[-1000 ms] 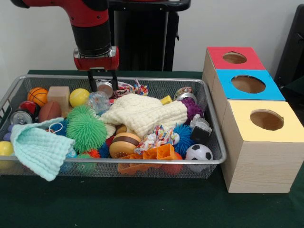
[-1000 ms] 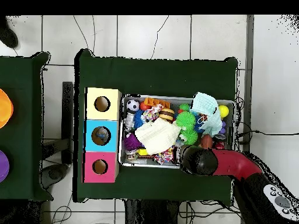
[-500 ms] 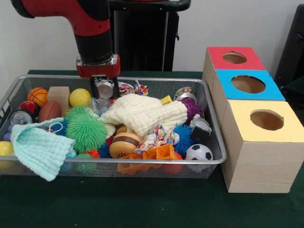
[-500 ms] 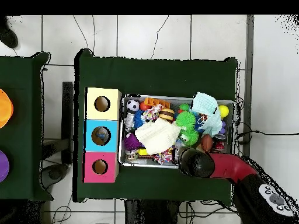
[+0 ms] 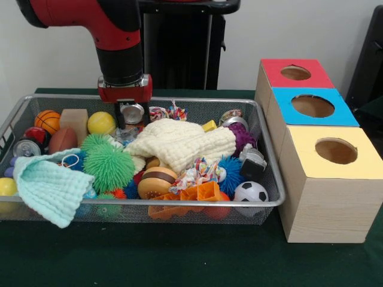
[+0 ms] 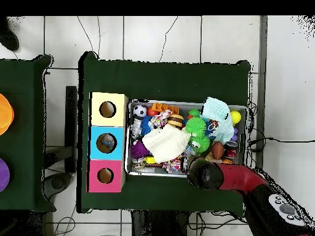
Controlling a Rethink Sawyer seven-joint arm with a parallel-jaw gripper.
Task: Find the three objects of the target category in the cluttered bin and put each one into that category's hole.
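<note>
Here the gripper (image 5: 132, 115) pinches a silver can (image 5: 132, 112) at the far side of the wire bin (image 5: 179, 206).
Only the front view shows this grasp, above the cream cloth (image 5: 182, 143); from overhead the arm (image 6: 237, 178) hides it, though that view alone looks straight down the holes of the yellow box (image 6: 108, 109), blue box (image 6: 106, 142) and red box (image 6: 105, 176).

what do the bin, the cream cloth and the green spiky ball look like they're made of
Bin: metal wire mesh, shiny rim, see-through walls. Cream cloth: soft woven cotton, probably, with a waffle texture and folds. Green spiky ball: rubbery plastic, likely, covered in thin floppy strands.
</note>
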